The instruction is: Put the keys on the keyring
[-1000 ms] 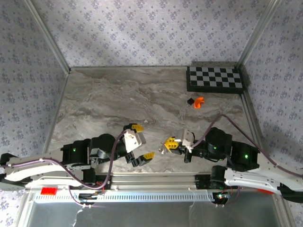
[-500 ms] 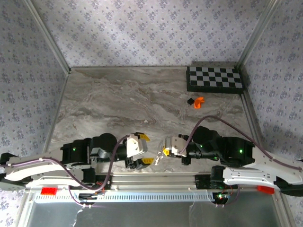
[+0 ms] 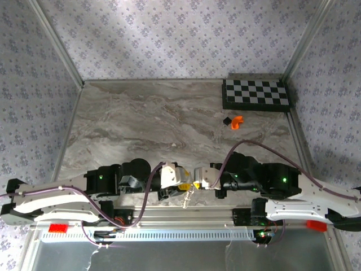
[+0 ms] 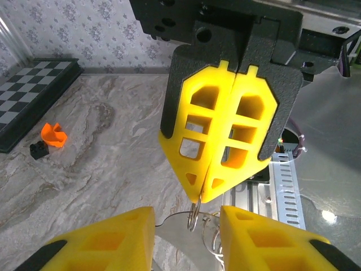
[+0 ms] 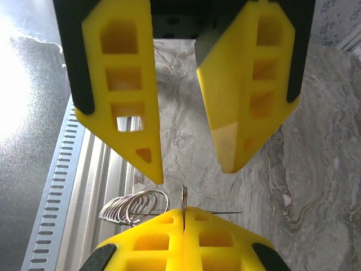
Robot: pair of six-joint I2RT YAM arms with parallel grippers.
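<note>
Right claw: the right claw is squeezed fully together, pinching the top of the thin silver metal keyring, so the loop dangles off its tip.
Left claw: the left claw is only partly open, and it's closing. The hanging loop sits in the gap, and it doesn't look like they're touching.
Keyring spot: hanging over the middle of the near edge of the grey marbled counter, between both claws, with a bunch of silvery loops fanned out beside it.
Keys: honestly can't pick the keys out, too tiny.
Other stuff: a small orange piece and a black piece near the black-and-white checkerboard in the far right corner.
</note>
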